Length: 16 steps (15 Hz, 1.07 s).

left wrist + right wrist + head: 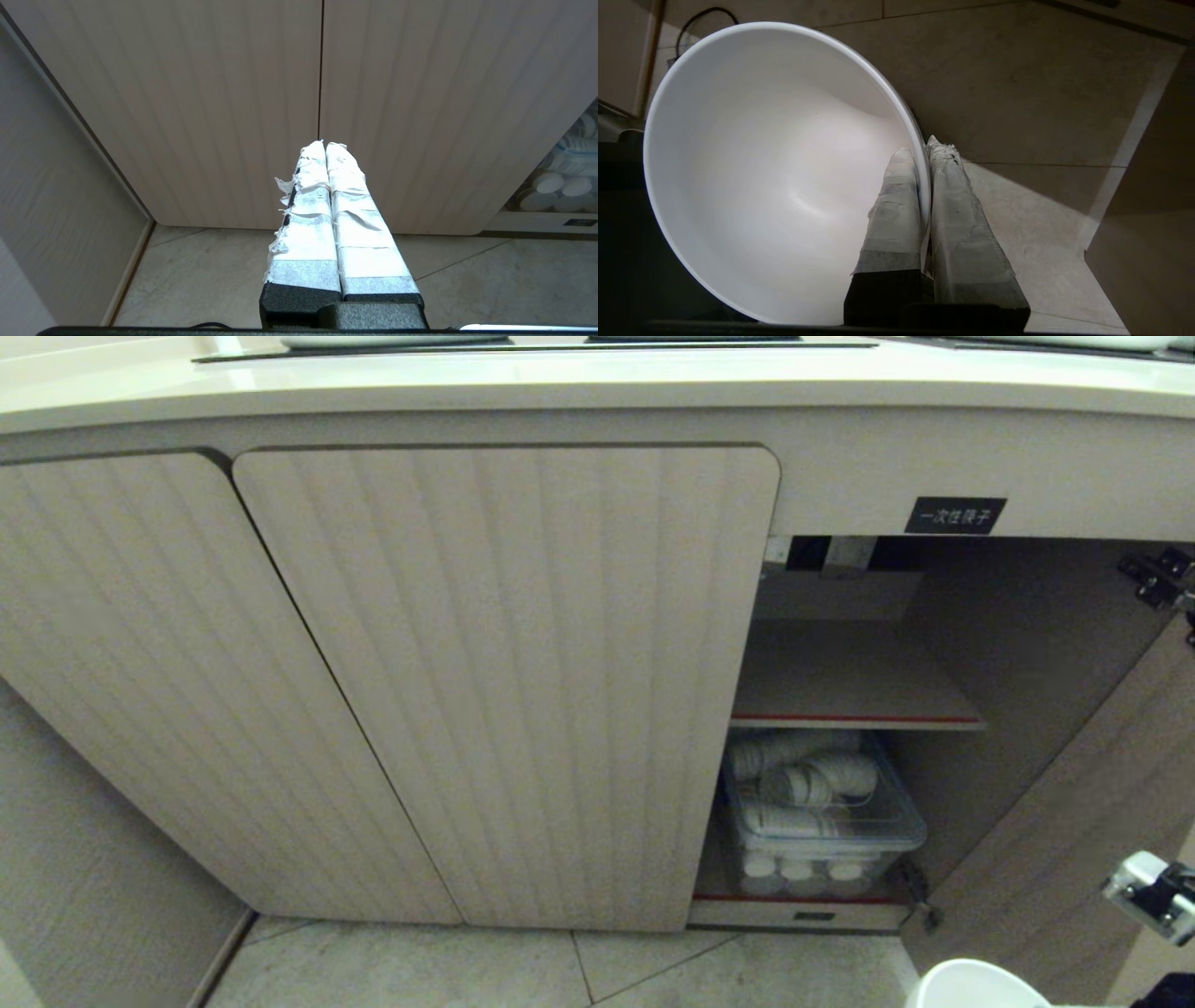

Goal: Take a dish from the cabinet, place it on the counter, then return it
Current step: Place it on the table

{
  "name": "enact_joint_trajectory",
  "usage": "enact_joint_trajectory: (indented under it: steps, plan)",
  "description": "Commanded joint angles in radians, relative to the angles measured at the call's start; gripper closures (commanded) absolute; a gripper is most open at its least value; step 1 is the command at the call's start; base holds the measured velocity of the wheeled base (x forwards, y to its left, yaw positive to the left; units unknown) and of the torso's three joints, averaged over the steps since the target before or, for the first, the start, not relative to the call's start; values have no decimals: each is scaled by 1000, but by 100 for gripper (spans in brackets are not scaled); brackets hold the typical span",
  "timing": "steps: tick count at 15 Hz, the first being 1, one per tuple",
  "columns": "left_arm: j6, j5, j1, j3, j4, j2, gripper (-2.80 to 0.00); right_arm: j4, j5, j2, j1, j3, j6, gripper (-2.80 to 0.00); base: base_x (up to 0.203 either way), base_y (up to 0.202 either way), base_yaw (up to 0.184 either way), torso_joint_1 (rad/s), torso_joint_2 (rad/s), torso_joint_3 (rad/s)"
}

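The dish [775, 177], a glossy white bowl, fills much of the right wrist view. My right gripper [922, 147] is shut on its rim, one taped finger inside the bowl and one outside, above the tiled floor. In the head view only the dish's rim [971, 985] shows at the bottom right edge, below and in front of the cabinet [504, 681]. The cabinet's right compartment stands open with its door [1074, 821] swung out. The counter [560, 387] runs along the top. My left gripper [324, 144] is shut and empty, pointing at the closed ribbed doors.
A bare red-edged shelf [854, 719] crosses the open compartment. Under it sits a clear plastic bin [822, 821] of stacked white disposable cups. A black label [954, 514] hangs above the opening. A white fitting [1153, 891] juts in at the right edge. Grey floor tiles [560, 971] lie below.
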Motion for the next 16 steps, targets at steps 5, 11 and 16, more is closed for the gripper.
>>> enact_joint_trajectory:
  steps: [5, 11, 16]
  plan:
    - [0, 0, 0, 1, 0, 0, 0, 26, -39, 1, 0, 2, -32, 0, 0, 0, 0, 0, 0, 0]
    - [0, 0, 0, 1, 0, 0, 0, 14, -76, 8, 1, 9, -31, 0, 0, 0, 0, 29, -106, -123]
    - [0, 0, 0, 0, 0, 0, 0, 11, -80, 16, 1, 7, -31, 0, 0, 0, 0, 111, -469, -316]
